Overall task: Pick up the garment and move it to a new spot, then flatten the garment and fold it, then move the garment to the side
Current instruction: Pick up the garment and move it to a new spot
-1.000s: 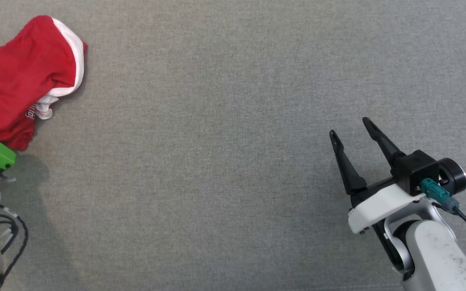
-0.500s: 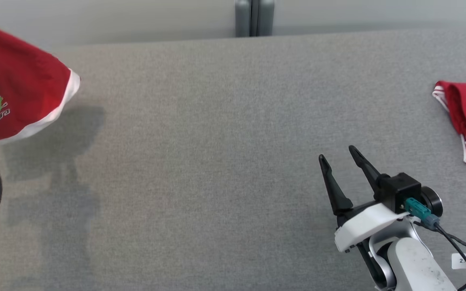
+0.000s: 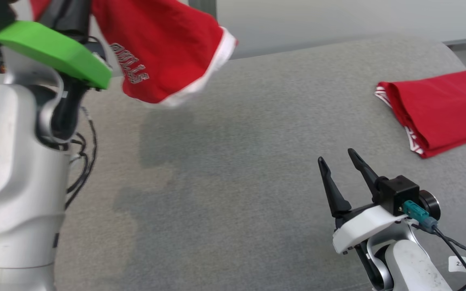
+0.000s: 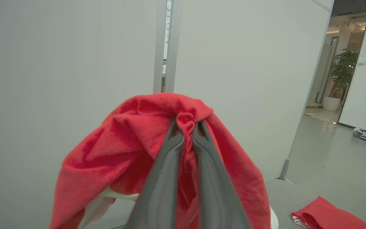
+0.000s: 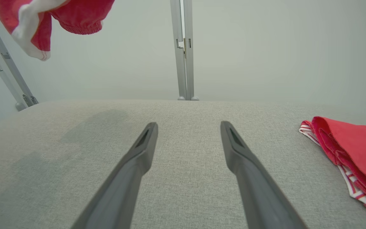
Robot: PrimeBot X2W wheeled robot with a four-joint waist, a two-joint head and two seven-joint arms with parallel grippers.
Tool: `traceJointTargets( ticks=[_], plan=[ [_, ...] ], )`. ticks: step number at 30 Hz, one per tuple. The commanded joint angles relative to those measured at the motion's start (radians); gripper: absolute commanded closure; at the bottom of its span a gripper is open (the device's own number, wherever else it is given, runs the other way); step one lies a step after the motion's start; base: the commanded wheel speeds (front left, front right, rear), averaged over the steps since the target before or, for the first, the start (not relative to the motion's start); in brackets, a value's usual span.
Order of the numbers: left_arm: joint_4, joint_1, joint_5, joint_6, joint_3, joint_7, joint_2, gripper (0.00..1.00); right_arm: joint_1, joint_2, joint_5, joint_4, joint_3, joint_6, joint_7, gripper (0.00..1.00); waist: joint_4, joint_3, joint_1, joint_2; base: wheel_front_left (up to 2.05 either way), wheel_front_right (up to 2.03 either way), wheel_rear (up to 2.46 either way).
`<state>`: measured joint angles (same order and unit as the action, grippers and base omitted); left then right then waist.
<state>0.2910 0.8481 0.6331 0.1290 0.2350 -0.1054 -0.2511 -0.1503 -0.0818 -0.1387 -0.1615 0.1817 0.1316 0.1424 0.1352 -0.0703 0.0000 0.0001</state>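
One step of several is under way: in the head view, the red jersey garment with white trim (image 3: pixel 164 48) is hanging in the air over the far-left part of the grey fabric-covered table (image 3: pixel 237 182), while the right gripper (image 3: pixel 336 155) is hovering, fingers spread and empty. In the left wrist view, the left gripper (image 4: pixel 186 124) is pinching a bunch of that red cloth. In the right wrist view, a folded red cloth with striped edging (image 5: pixel 351 143) is lying at the right. Setting down, flattening, folding and moving aside are seemingly remaining.

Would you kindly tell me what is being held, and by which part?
The left arm's jaws are shut on a bunched fold of the red garment; the right arm's jaws stand open and empty.
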Motion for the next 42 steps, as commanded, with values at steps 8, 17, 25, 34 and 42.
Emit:
traceJointTargets(
  ticks=[8,17,25,34,42],
  plan=[
    [0.014,-0.039,-0.056,0.001,0.133,0.013,0.077,1.00,-0.014,0.006,0.000,0.007,-0.015,-0.002,0.015,0.00,0.148,-0.074,0.0000,-0.0001,0.00,0.00,0.00],
    [0.186,-0.129,-0.165,0.002,0.338,0.071,0.105,1.00,-0.026,0.018,0.009,0.002,-0.019,-0.002,0.031,0.00,0.172,-0.119,0.0000,-0.0001,0.00,0.00,0.00],
    [0.293,-0.208,-0.106,0.002,0.428,0.167,0.132,0.00,-0.029,0.017,0.014,-0.009,-0.032,-0.002,0.029,0.00,0.125,-0.105,0.0000,-0.0001,0.00,0.00,0.00],
    [0.207,-0.320,-0.025,-0.003,0.381,0.345,0.061,0.00,0.009,0.004,0.019,-0.002,-0.046,-0.002,0.011,0.00,0.043,-0.047,0.0000,-0.0001,0.00,0.00,0.00],
    [0.050,-0.487,0.005,-0.060,0.197,0.370,0.010,0.00,0.043,-0.003,0.015,0.008,-0.072,-0.002,-0.003,0.00,-0.032,0.002,0.0000,-0.0001,0.00,0.00,0.00]
  ],
)
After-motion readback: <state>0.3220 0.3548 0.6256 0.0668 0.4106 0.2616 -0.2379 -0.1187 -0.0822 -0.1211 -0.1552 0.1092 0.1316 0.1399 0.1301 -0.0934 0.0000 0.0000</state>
